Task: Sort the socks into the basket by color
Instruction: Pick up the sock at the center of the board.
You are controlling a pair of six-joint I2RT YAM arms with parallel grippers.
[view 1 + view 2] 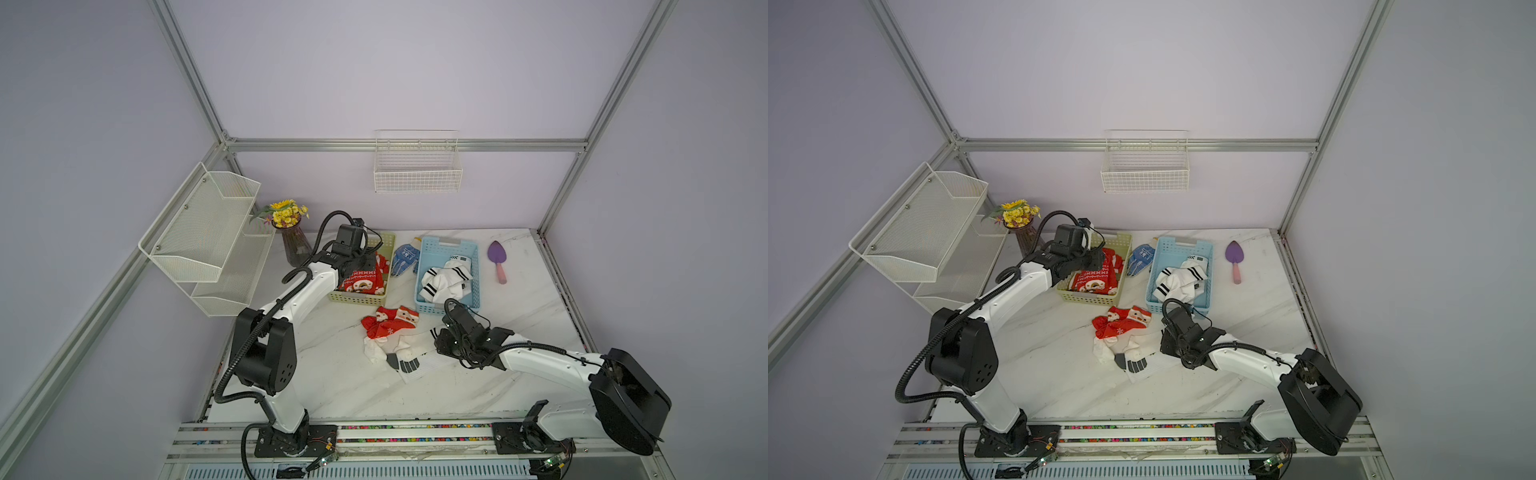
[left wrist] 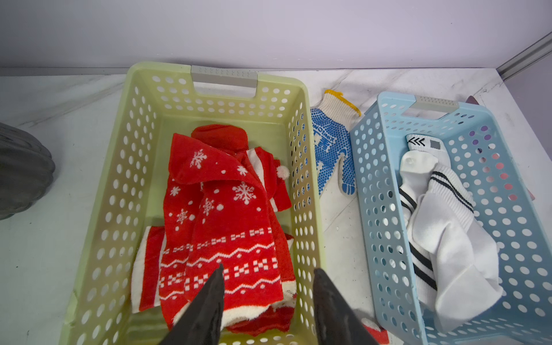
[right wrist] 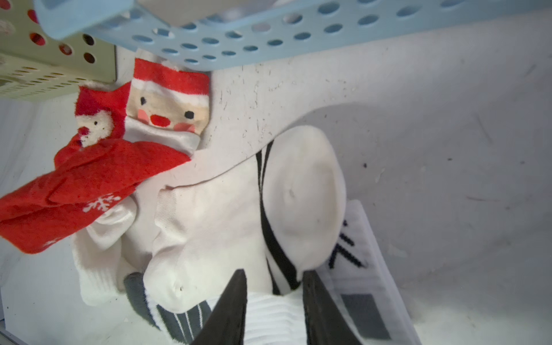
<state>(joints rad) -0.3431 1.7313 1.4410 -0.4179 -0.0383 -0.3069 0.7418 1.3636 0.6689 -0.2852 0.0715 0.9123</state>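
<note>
Two baskets stand side by side at the far end of the marble table (image 1: 519, 332). The green basket (image 2: 125, 179) holds the folded red socks (image 2: 227, 215) and the blue basket (image 1: 446, 245) holds the white socks (image 2: 448, 239), so the sorting looks well along but not finished. Just in front of the baskets, a loose heap lies on the bare tabletop. It is made up of red Santa socks (image 1: 388, 322) on the far side and white ones with black and grey marks (image 1: 399, 353) on the near side, the two colours overlapping. A blue dotted glove (image 2: 331, 149) lies between the baskets and is no part of the job. The left gripper (image 2: 268, 280) hangs over the near end of the green basket, jaws partly open with nothing between them. The right gripper (image 3: 274, 277) sits low at the right edge of the heap. Its fingers (image 3: 236, 298) stand apart astride the cuff end of a white sock with black stripes (image 3: 298, 194), and nothing shows them pinching it. The step in hand appears to be picking up that white sock. The next move likely calls for closing on this one layer alone, then lifting it clear of the white socks beneath it and the red ones nearby. After that it should go over the near wall of the blue basket, which stands just beyond.
</note>
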